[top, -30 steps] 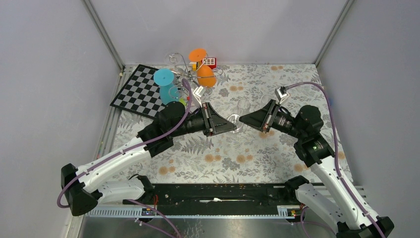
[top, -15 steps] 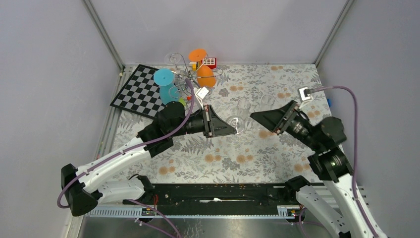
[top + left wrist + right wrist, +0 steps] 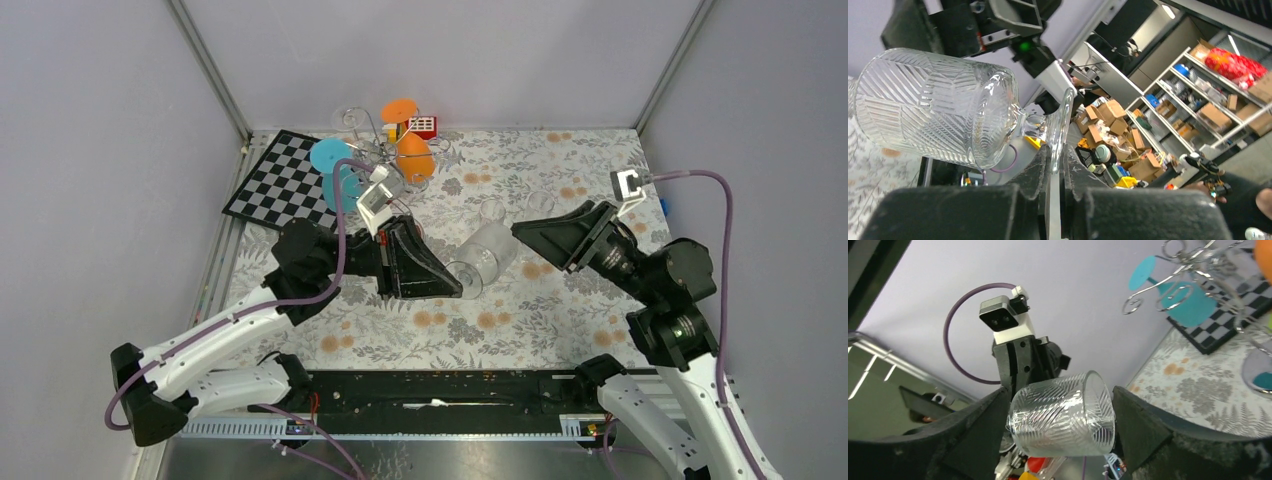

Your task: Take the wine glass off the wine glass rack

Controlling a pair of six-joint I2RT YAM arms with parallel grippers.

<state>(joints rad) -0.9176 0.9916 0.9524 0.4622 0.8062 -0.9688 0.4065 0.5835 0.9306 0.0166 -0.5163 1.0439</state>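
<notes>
Wine glass [image 3: 487, 250] is off the rack [image 3: 375, 140], lying sideways in the air over the table [image 3: 560, 310]. Left claw [image 3: 457, 285] pinches only its thin foot, right claw [image 3: 520, 232] gapes open by the bowl. That skinny grip could twist or slip, and then it drops.

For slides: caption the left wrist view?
Left gripper pinches the clear wine glass by its foot, bowl sideways.

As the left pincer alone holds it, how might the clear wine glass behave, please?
Probably fragile: the wine glass is clear patterned glass. Held sideways by its foot in the left pincer, the bowl's weight may lever it loose. Smooth, likely slippery.
</notes>
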